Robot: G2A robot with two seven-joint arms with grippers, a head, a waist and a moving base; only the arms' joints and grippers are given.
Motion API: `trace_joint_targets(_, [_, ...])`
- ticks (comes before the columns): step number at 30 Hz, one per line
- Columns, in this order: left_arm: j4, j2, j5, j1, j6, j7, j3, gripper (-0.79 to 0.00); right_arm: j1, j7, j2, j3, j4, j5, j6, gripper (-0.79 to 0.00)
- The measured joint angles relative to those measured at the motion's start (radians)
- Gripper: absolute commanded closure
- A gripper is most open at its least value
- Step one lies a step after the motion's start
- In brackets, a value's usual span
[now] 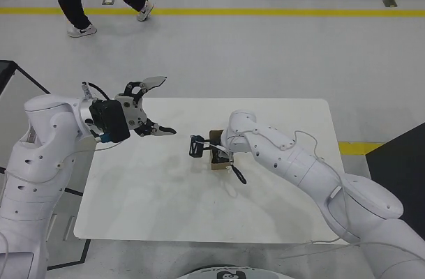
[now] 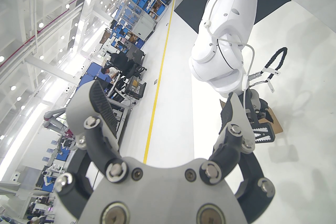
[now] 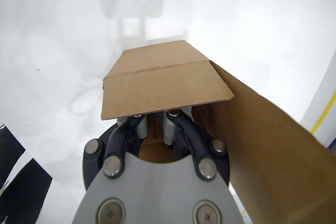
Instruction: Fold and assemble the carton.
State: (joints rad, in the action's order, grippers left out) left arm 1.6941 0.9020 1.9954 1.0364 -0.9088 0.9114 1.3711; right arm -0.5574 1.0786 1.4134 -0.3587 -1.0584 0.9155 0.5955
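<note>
Mid-table [image 1: 282, 209], the right gripper holds the carton, tucked under its flap and clamped on a wall. The left gripper [image 1: 167, 104] hangs wide open by the far-left corner.

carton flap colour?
Plain brown cardboard, no print on the carton. It shows best in the right wrist view.

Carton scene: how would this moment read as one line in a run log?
carton on table | right arm at carton, tip beneath an open flap | left jaws open, empty, apart from carton
</note>
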Motion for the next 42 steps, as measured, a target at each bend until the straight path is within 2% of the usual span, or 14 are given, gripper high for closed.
trace_joint_targets(23, [0.000,0.000,0.000,0.000,0.000,0.000,0.000,-0.785,-0.001,-0.048,0.055,0.017,0.095,0.067,-0.003,0.000])
trace_joint_targets(35, [0.000,0.000,0.000,0.000,0.000,0.000,0.000,-0.785,-0.027,-0.024,0.022,-0.041,-0.015,0.107,-0.031,0.000])
trace_joint_targets(42, [0.000,0.000,0.000,0.000,0.000,0.000,0.000,-0.785,-0.044,-0.016,0.017,-0.053,-0.022,0.126,-0.028,0.000])
